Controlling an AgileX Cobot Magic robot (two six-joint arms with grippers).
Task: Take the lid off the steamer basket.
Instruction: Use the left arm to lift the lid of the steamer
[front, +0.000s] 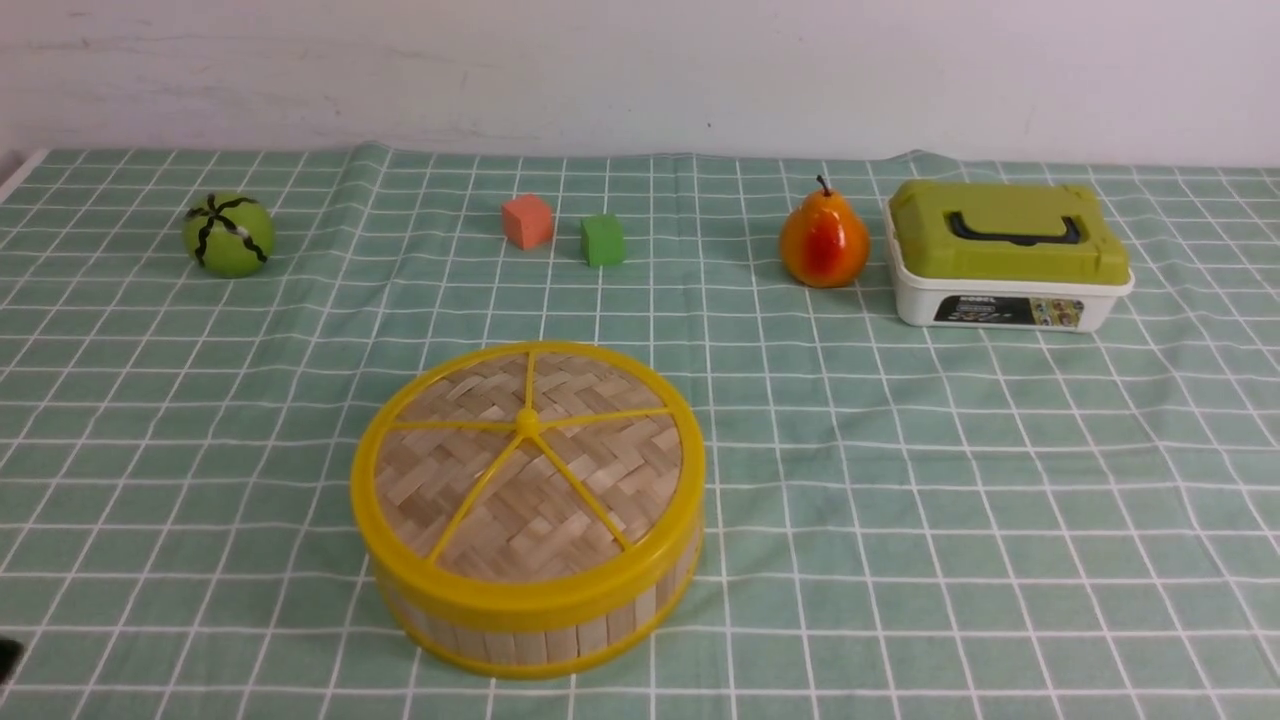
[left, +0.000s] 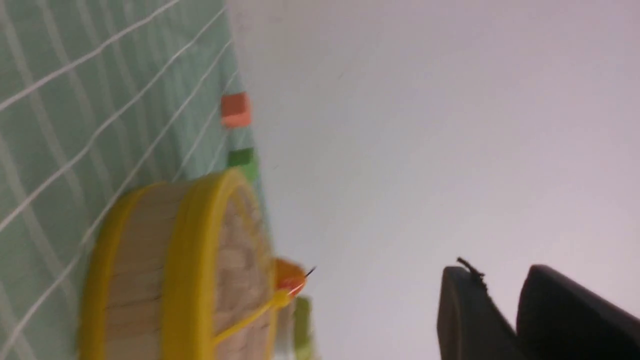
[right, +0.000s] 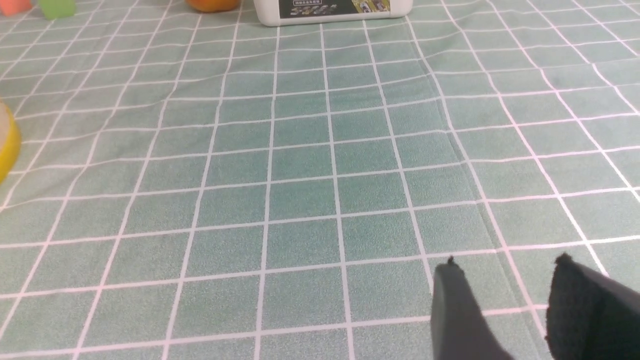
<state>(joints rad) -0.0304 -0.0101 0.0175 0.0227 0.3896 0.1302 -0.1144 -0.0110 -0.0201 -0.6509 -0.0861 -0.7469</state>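
The steamer basket (front: 560, 635) stands on the checked cloth at front centre-left, with slat walls and yellow rims. The lid (front: 528, 470), woven bamboo with yellow spokes and a central knob (front: 527, 421), sits flat and closed on it. Neither gripper shows in the front view. In the left wrist view the basket (left: 142, 270) appears side-on and blurred, well away from my left gripper (left: 500, 272), whose fingers stand a narrow gap apart against the wall with nothing between them. My right gripper (right: 507, 265) hangs open over bare cloth, the basket's yellow edge (right: 7, 145) far off.
Along the back stand a green ball with black stripes (front: 228, 234), an orange cube (front: 527, 221), a green cube (front: 603, 240), a pear (front: 823, 240) and a white box with an olive-green lid (front: 1008, 255). A dark bit (front: 8, 655) shows at the front left edge.
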